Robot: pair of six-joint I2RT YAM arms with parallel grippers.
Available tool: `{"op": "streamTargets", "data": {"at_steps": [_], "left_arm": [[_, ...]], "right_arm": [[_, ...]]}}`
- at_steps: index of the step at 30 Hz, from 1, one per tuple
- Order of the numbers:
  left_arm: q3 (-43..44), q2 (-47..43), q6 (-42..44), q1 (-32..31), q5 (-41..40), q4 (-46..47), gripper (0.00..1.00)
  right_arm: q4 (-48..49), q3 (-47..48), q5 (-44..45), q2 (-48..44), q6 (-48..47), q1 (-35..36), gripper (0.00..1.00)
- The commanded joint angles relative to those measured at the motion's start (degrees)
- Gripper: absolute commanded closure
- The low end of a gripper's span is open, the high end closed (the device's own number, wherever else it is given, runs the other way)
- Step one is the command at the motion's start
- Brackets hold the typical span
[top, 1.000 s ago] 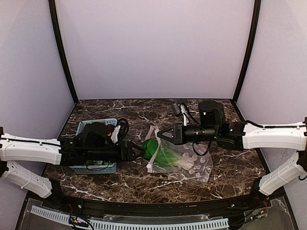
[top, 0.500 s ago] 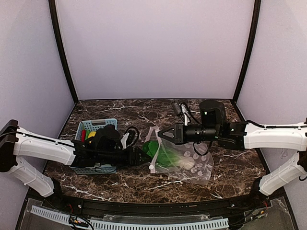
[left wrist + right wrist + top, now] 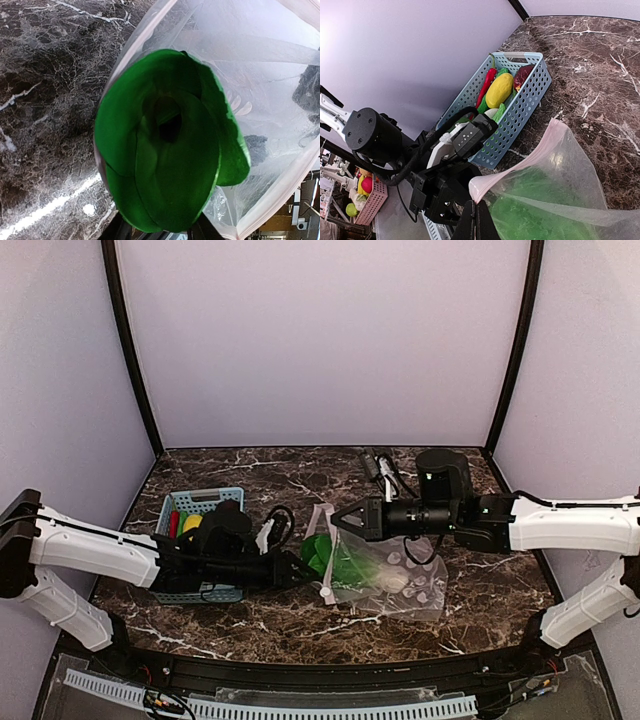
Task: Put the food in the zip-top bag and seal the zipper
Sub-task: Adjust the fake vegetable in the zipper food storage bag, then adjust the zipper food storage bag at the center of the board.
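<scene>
The clear zip-top bag [image 3: 405, 578] lies at mid-table, its mouth facing left. My right gripper [image 3: 337, 521] is shut on the upper zipper strip [image 3: 520, 167] and holds the mouth lifted open; its fingertips [image 3: 472, 220] pinch the strip's end. My left gripper [image 3: 298, 568] is shut on the green leafy bunch [image 3: 170, 150], which sits in the bag's mouth, partly inside. The bunch fills the left wrist view and hides the jaws' tips. The red chilli [image 3: 487, 82], yellow oval piece [image 3: 499, 90], dark red fruit [image 3: 522, 76] and green long pieces [image 3: 498, 112] lie in the basket.
The light blue basket [image 3: 205, 498] stands left of the bag, behind my left arm. Black cables [image 3: 378, 468] lie at the front edge of the marble table [image 3: 300, 625]. Walls enclose the left, back and right sides.
My left gripper has moved slightly right, holding the green bunch in the bag's mouth. The basket's food now shows. The right gripper has held the bag's lip almost still.
</scene>
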Motion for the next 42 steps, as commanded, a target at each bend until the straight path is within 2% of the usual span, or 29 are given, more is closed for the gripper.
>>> {"op": "streamTargets", "data": {"at_steps": [1, 9, 10, 13, 18, 22, 24, 25, 27, 30, 32, 33, 36, 42], "left_arm": [[-1.0, -1.8, -0.3, -0.5, -1.0, 0.4, 0.67], [-1.4, -1.6, -1.3, -0.6, -0.7, 1.2, 0.72], [-1.4, -1.2, -1.4, -0.6, -0.1, 1.8, 0.7], [-1.3, -0.7, -1.7, -1.0, 0.6, 3.2, 0.48], [0.0, 0.0, -1.4, -1.8, 0.4, 2.7, 0.27], [0.5, 0.2, -1.5, -2.5, -0.3, 2.7, 0.18], [0.5, 0.2, -1.7, -2.8, -0.6, 2.6, 0.17], [0.3, 0.2, -2.0, -3.0, -0.9, 2.6, 0.17], [-0.2, 0.3, -2.7, -3.2, -1.2, 3.1, 0.25], [-1.3, 0.7, -4.5, -3.6, -1.2, 6.5, 0.45], [-1.6, 1.1, -4.9, -3.8, -1.1, 7.6, 0.51], [-1.4, 1.3, -4.9, -3.8, -1.1, 7.6, 0.58], [-1.1, 1.4, -5.0, -3.9, -1.5, 7.6, 0.64], [-0.6, -0.6, -4.0, -3.9, -3.5, 5.6, 0.86]], "right_arm": [[0.2, 0.9, 1.4, -0.8, -0.8, -0.2, 1.0], [-0.1, 0.8, 1.7, -0.8, -0.7, -0.2, 1.0], [-0.1, 0.8, 1.8, -0.8, -0.7, -0.2, 1.0], [-0.2, 0.9, 2.0, -0.7, -0.7, -0.2, 1.0], [-0.3, 1.1, 2.0, -0.2, -0.9, -0.2, 1.0], [-0.4, 1.3, 1.9, 0.0, -0.9, -0.2, 1.0], [-0.5, 1.3, 2.1, 0.0, -0.9, -0.2, 1.0], [-0.5, 1.3, 2.2, 0.0, -0.9, -0.2, 1.0], [-0.5, 1.3, 2.2, 0.0, -1.1, -0.2, 1.0], [-0.5, 1.5, 2.3, 0.1, -1.2, -0.2, 1.0], [-0.6, 1.6, 2.3, 0.2, -1.2, -0.3, 1.0], [-0.6, 1.5, 2.4, 0.3, -1.2, -0.3, 1.0], [-0.6, 1.4, 2.4, 0.3, -1.2, -0.2, 1.0], [-0.8, 1.1, 2.9, -0.3, -1.2, -0.2, 1.0]]}}
